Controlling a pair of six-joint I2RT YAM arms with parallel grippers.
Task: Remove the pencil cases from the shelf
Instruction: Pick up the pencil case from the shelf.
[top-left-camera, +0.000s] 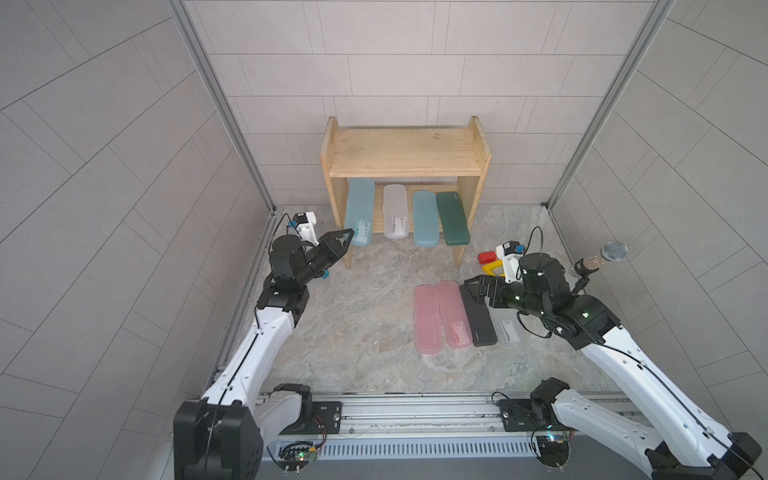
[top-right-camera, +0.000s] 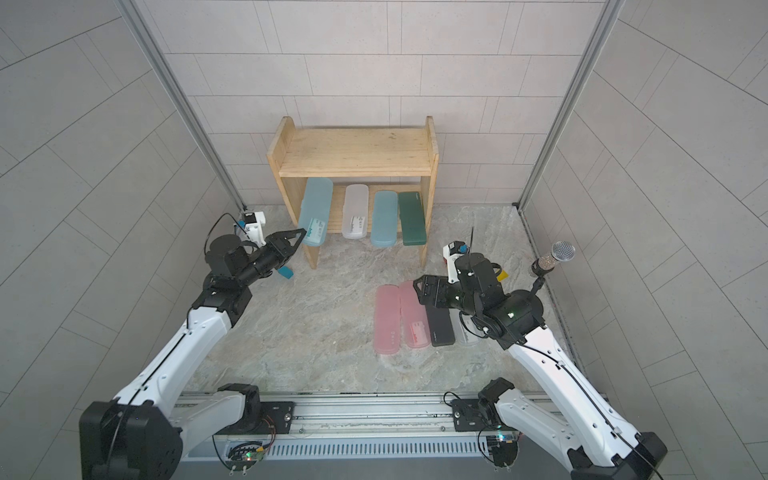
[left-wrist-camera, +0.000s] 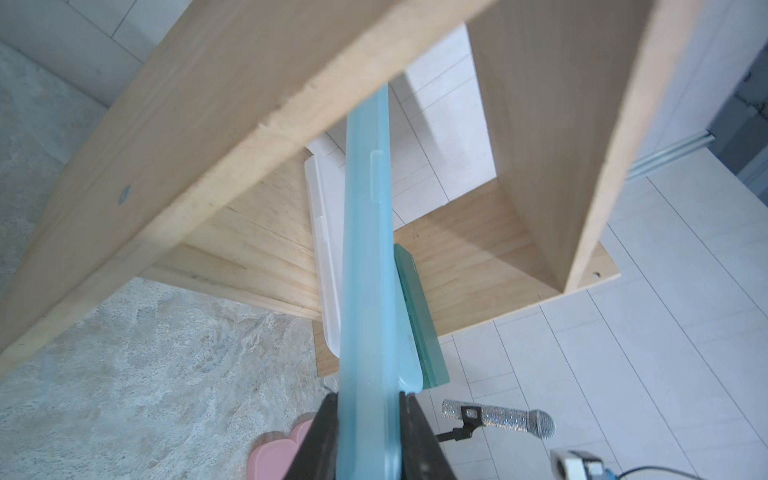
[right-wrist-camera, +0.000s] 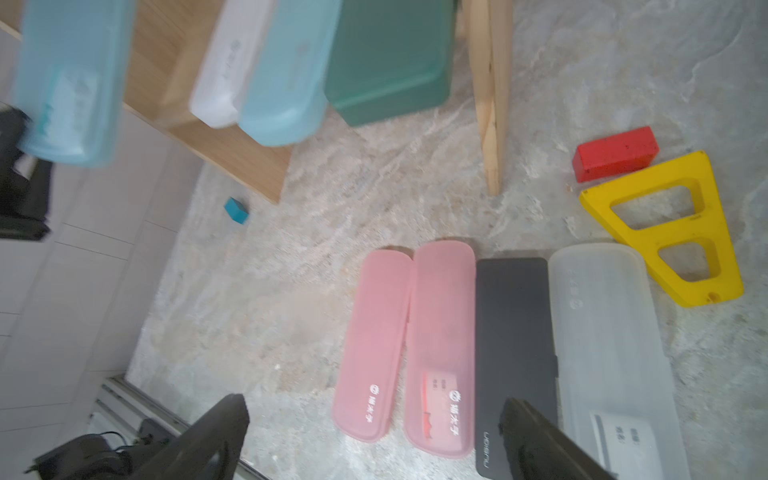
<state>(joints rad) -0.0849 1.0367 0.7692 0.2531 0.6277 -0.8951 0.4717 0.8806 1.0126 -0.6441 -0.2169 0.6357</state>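
Left end effector (top-left-camera: 349, 236) is clamped tight on the near end of a light teal pencil case (top-left-camera: 360, 210), the leftmost one on the lower tier of the shelf (top-left-camera: 405, 151). That case sits askew, its gripped end poking out past the front of the left side board. Lined up beside it on the same tier are a frosted white case (top-left-camera: 395, 210), a second teal case (top-left-camera: 424, 216) and a dark green case (top-left-camera: 452, 216), all overhanging the board's front. The shelf stands at the middle of the tabletop's (top-left-camera: 353, 332) far edge. Right end effector (top-left-camera: 470, 289), jaws spread wide and holding nothing, hangs over the far end of a row lying flat right of centre. That row runs outer pink case (top-left-camera: 427, 320), inner pink case (top-left-camera: 454, 316) touching it, black case (top-left-camera: 480, 324), and another frosted case (top-left-camera: 508, 330) partly under the arm. Toward the right edge, a red block (right-wrist-camera: 615, 153) and a yellow triangular block (right-wrist-camera: 673, 233) lie near the shelf's right leg, with a glittery microphone (top-left-camera: 602, 255) further out.
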